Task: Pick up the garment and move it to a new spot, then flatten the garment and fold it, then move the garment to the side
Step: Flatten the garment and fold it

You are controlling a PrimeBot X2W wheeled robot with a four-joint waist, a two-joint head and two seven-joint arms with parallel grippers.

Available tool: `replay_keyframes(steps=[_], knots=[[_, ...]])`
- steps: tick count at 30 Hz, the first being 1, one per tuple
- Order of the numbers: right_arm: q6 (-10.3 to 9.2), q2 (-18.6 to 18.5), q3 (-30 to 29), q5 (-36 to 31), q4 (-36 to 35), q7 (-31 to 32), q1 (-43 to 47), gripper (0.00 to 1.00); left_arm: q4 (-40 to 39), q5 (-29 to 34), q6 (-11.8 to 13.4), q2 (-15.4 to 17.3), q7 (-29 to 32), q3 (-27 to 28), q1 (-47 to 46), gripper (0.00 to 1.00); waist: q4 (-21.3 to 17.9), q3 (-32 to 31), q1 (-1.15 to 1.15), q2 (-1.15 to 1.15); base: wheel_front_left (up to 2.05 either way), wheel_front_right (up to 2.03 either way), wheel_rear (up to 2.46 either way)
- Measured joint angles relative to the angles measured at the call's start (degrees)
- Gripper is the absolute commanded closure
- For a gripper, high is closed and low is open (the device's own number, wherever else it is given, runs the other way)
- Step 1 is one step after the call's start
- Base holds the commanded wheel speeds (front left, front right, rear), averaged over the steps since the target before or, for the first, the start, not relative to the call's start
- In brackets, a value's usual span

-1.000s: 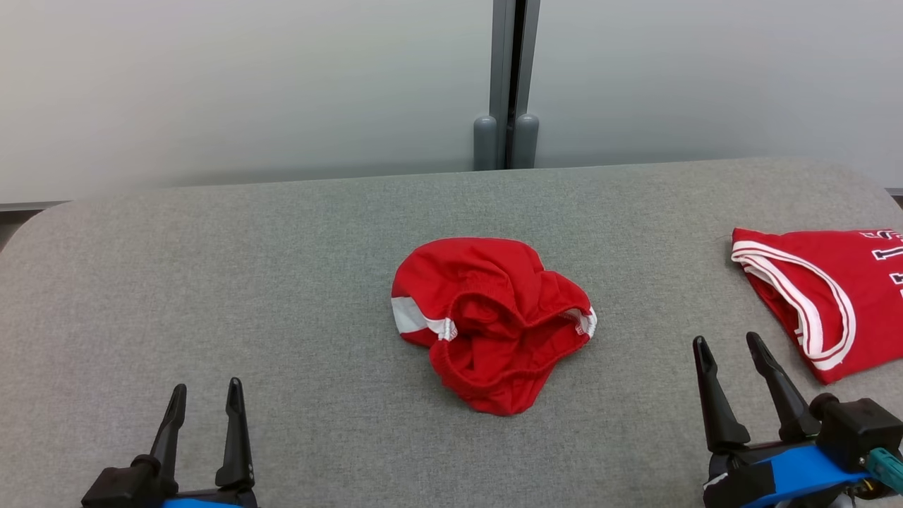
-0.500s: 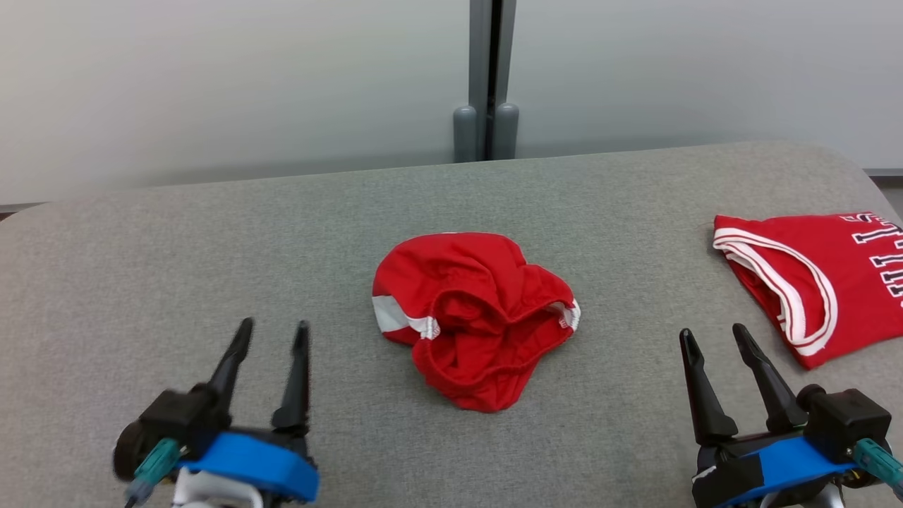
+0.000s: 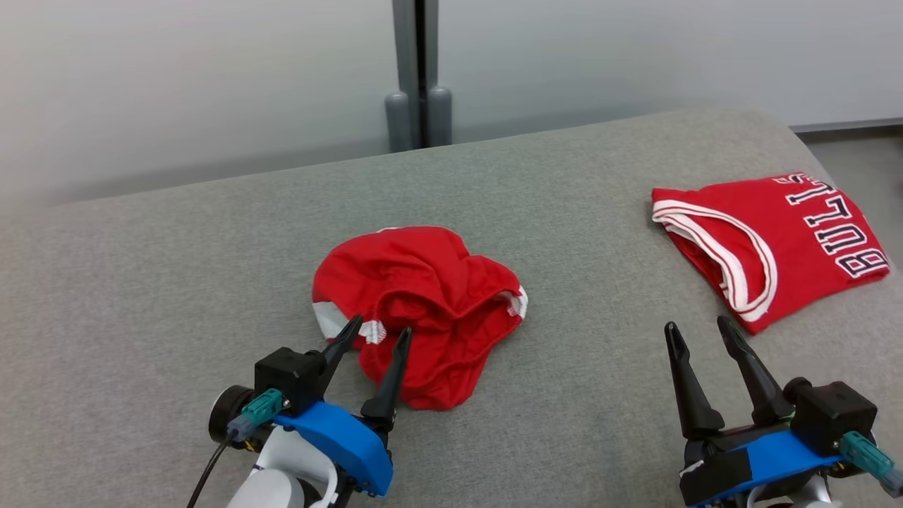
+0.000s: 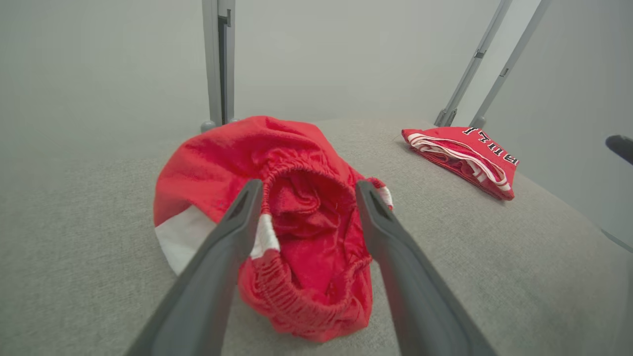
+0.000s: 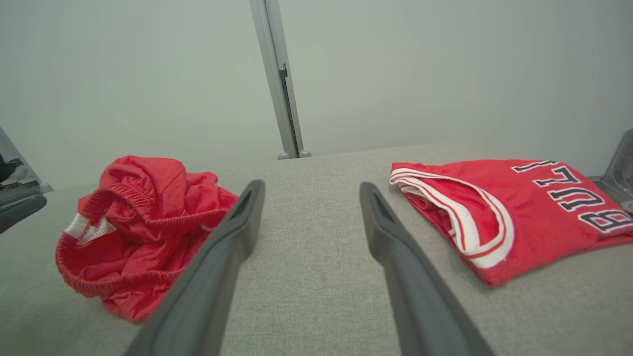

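The garment point(image 3: 423, 282) is a pair of red shorts with a white side stripe, lying crumpled in the middle of the grey padded table point(image 3: 176, 268). My left gripper point(image 3: 377, 328) stands open at its near left edge, one finger on each side of the gathered waistband point(image 4: 296, 170). Whether they touch the cloth I cannot tell. In the left wrist view the garment point(image 4: 222, 148) lies close, seen between and beyond the left gripper point(image 4: 309, 187). My right gripper point(image 3: 696, 324) is open over bare table at the lower right. The right wrist view has the garment point(image 5: 143, 198) to the left of the right gripper point(image 5: 312, 185).
A folded red jersey point(image 3: 776, 240) with white trim and dark lettering lies at the table's right end, also seen as the jersey point(image 5: 519, 198) and the jersey point(image 4: 460, 153). A grey post point(image 3: 416, 70) stands against the pale wall behind the table. The table's right edge drops off beyond the jersey.
My left gripper has moved forward and to the right, up to the garment's near edge. The head camera has turned, shifting the whole picture. The right gripper stays open, low at the right.
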Motion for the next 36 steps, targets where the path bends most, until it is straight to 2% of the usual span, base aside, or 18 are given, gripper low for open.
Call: replay_keyframes(steps=[5,9,13,14,15,16,19,24,31,36], knots=[[0.00,0.02,0.25,0.07,0.47,-0.48,-0.40,0.00,5.04,0.43,2.16,0.24,2.00,0.77,-1.31,0.00,-2.21,1.22,0.00,0.00,0.00,0.00,0.00],[0.00,0.02,0.33,0.16,0.83,-0.94,-0.49,0.00,7.59,0.73,5.63,0.15,1.93,2.59,-2.01,0.00,-3.54,1.83,0.00,0.00,0.00,0.00,0.00],[0.00,0.05,0.29,0.32,0.99,-1.25,-0.63,0.00,9.13,0.37,7.13,0.20,2.10,3.57,-2.43,0.00,-3.98,2.23,0.00,0.00,0.00,0.00,0.00],[0.00,0.05,0.27,0.32,1.01,-1.30,-0.65,0.00,9.51,0.37,7.39,0.27,2.30,3.69,-2.56,0.15,-4.01,2.32,0.00,0.00,0.00,0.00,0.00],[0.00,0.05,0.27,0.32,1.07,-1.32,-0.66,0.00,10.07,0.41,7.69,0.36,2.59,3.72,-2.77,0.62,-4.01,2.38,0.00,0.00,0.00,0.00,0.00],[0.00,0.07,0.27,0.35,1.13,-1.44,-0.68,0.00,10.80,0.41,7.84,0.55,3.10,3.74,-3.01,1.00,-4.01,2.44,0.00,0.00,0.00,0.00,0.00],[0.00,0.10,0.24,0.48,1.26,-1.58,-0.77,0.00,12.17,0.46,8.15,0.79,3.58,3.64,-3.67,1.00,-3.94,2.66,0.00,0.00,0.00,0.00,0.00],[0.01,0.16,0.07,0.55,1.45,-1.82,-1.42,0.00,11.79,2.41,8.58,0.93,-1.05,3.39,-8.15,1.00,-3.63,3.02,0.00,0.00,0.00,0.00,0.00],[0.00,0.24,-0.26,0.54,1.71,-1.82,-1.53,0.00,6.28,5.57,4.69,-0.67,-7.97,-0.45,-18.16,1.00,-2.97,2.36,0.00,0.00,0.00,0.00,0.00],[0.00,0.26,-0.29,0.54,1.79,-1.74,-1.54,0.00,2.05,2.89,1.98,-3.56,-9.50,-3.22,-23.71,1.00,-2.80,1.71,-0.01,0.00,0.00,0.00,0.00]])
